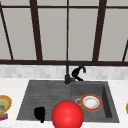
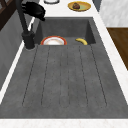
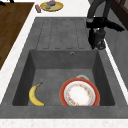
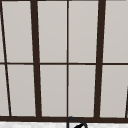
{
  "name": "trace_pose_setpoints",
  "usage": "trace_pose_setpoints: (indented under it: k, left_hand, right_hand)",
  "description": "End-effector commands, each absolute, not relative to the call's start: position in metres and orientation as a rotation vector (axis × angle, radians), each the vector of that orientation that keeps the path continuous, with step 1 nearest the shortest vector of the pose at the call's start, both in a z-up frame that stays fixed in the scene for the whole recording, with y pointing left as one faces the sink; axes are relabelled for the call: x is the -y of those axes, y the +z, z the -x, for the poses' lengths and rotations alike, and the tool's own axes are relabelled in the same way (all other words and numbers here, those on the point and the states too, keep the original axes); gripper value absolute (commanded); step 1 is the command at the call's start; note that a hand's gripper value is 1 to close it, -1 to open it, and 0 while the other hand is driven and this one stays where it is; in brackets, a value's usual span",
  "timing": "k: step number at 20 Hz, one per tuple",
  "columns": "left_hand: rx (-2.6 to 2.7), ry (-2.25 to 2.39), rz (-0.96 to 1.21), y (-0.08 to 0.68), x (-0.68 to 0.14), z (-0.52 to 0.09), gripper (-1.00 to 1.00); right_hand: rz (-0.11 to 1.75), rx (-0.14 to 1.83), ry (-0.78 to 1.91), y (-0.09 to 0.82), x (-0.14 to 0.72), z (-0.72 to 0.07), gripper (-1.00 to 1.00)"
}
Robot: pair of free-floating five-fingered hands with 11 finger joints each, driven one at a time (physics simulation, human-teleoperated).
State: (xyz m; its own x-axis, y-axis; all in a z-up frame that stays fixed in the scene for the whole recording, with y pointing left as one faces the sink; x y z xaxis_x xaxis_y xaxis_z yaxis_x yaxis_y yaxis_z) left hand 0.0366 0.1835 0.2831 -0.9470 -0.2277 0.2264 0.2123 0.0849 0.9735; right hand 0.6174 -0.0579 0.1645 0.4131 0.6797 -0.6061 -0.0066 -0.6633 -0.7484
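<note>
You see black gripper lower left of the basin | yellow bowl (image 1: 3, 105) at frame's left edge | window (image 4: 67, 60) up top

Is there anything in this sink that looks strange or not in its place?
Yes. A banana lies on the bottom of the basin beside the red-rimmed plate, an unusual place for fruit. The right hand is at the faucet; the left hand hovers low in front.
</note>
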Motion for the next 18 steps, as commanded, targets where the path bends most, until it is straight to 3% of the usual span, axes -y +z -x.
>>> trace_pose_setpoints:
  k: [1, 6, 18]
  left_hand:
    - [2.049, -1.93, -0.015, 0.283, -0.184, -0.037, 0.0]
    - [2.049, -1.93, -0.015, 0.283, -0.184, -0.037, 0.0]
    - [2.049, -1.93, -0.015, 0.283, -0.184, -0.037, 0.0]
  right_hand:
    - [1.88, 0.57, 1.316, 0.164, 0.075, -0.615, -1.0]
    - [1.856, 0.56, 1.325, 0.154, 0.096, -0.613, -1.0]
    - [1.544, 0.609, 1.361, 0.159, 0.103, -0.573, -1.0]
